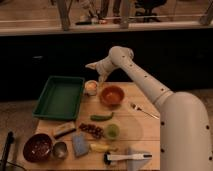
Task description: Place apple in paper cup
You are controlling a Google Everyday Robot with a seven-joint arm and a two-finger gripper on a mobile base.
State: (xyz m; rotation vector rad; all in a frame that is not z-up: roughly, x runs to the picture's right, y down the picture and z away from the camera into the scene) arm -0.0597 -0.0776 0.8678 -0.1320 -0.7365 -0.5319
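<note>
The paper cup (91, 88) is short and white and stands at the table's back edge, between the green tray and the orange bowl (112, 95). A pale orange round shape fills its mouth; it looks like the apple (91, 85) sitting inside. My gripper (95, 70) hangs just above and slightly behind the cup, apart from it, at the end of the white arm that reaches in from the right.
A green tray (60, 97) lies at the left. A fork (142, 110) lies at the right. In front are a green chili (101, 117), a green cup (112, 131), grapes (90, 130), a brown bowl (37, 147), a metal cup (60, 149), a blue sponge (80, 144) and a brush (125, 157).
</note>
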